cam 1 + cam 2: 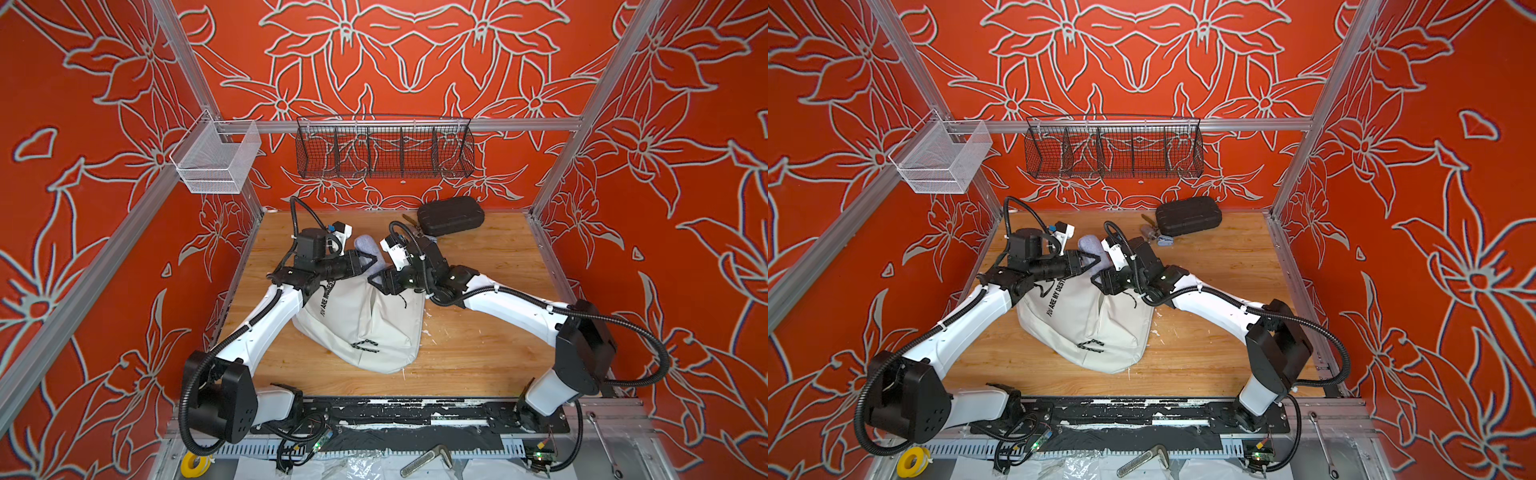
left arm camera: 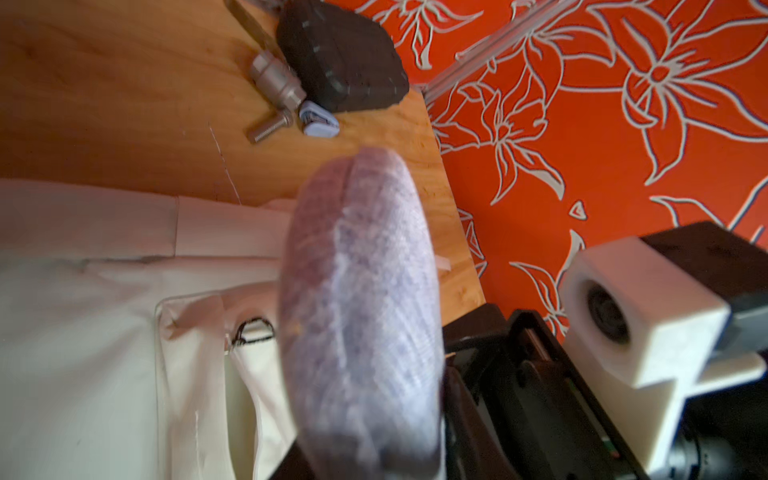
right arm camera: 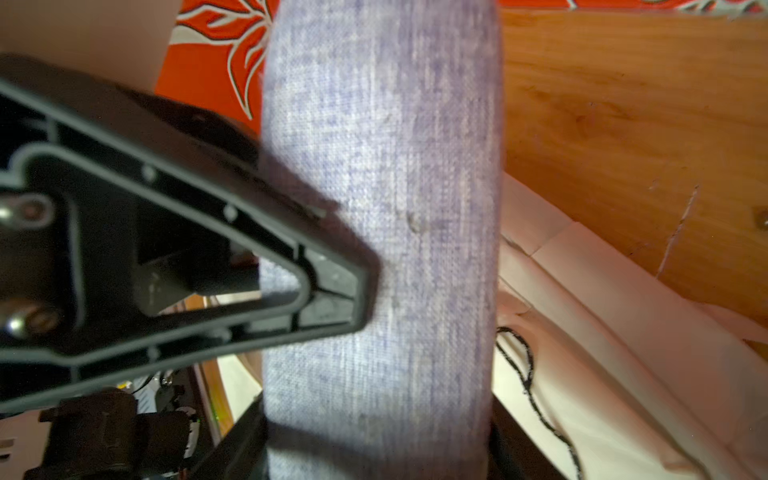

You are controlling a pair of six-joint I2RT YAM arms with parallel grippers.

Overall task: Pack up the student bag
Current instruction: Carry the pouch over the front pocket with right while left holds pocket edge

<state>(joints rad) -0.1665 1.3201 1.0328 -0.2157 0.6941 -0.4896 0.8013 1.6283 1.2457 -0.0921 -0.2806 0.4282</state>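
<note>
Left hand point(image 1: 368, 262) pinching lavender pouch point(image 1: 365, 245), right hand still part open at it, tips close together just over far end of student bag point(image 1: 365, 328); bag slumped mid worktop point(image 1: 478, 332), print up; black case point(image 1: 451, 218) at far edge

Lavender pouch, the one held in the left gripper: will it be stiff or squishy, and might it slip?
Probably soft but filled: the lavender pouch has a plump, rounded shape and its free end does not droop. That also suggests it is fairly light. Its woven fabric looks matte, so slipping seems unlikely, though a firm squeeze may deform it.
</note>
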